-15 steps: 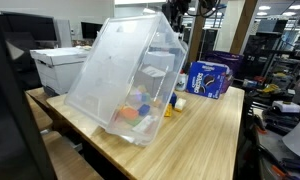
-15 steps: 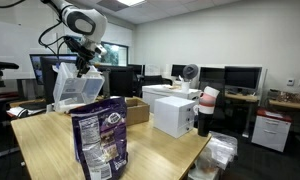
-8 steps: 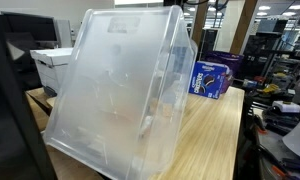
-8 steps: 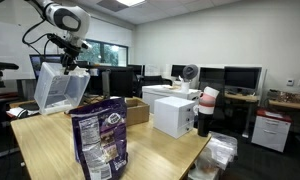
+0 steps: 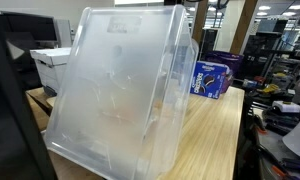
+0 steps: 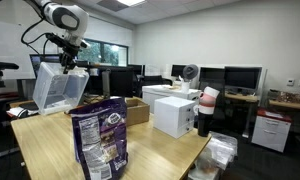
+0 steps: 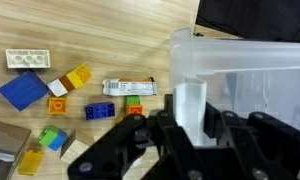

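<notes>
My gripper [image 7: 190,105] is shut on the rim of a large clear plastic bin [image 7: 245,60], with the rim's wall pinched between the two fingers. In both exterior views the bin [image 5: 120,95] [image 6: 60,88] hangs tilted above the wooden table [image 5: 215,130], held from its upper edge by the gripper [image 6: 70,62]. In the wrist view, loose toy bricks lie on the table beside the bin: a flat blue one [image 7: 23,90], a white one [image 7: 27,59], a yellow one [image 7: 78,75], a small blue one [image 7: 100,110]. A snack wrapper [image 7: 127,87] lies among them.
A blue box [image 5: 210,78] and a white box [image 5: 55,65] stand on the table behind the bin. A purple snack bag [image 6: 100,135] stands near the table's front, with a cardboard box [image 6: 136,108], a white box [image 6: 175,112] and a cup [image 6: 206,110] further along.
Over the last second the bin swung up and sideways, closer to one exterior camera, which it now fills. In the last half second nothing moved.
</notes>
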Robot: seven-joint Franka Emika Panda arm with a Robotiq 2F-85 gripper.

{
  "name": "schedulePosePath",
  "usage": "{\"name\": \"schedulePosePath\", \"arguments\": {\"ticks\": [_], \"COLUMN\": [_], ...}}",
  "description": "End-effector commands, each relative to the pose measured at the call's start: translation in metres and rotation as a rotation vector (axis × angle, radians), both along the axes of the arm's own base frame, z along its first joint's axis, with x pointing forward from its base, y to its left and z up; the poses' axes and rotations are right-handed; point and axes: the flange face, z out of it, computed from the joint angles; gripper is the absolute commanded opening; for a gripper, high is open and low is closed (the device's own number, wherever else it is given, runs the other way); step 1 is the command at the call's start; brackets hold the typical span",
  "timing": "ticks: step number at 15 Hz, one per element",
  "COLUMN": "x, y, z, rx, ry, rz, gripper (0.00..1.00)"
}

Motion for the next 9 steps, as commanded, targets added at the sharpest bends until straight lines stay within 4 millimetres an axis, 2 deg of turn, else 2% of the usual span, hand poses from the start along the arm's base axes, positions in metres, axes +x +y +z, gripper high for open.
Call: {"name": "schedulePosePath", "arguments": {"ticks": [1,9], "x": [-0.0041,-0.0039], "y": [-0.0014,-0.0092], "z": [0.0124,0.0139], "rx": [-0.006,-0.018], "ry": [-0.029,-0.036], "rz": [0.010,0.007], "gripper": [0.06,0.06]}}
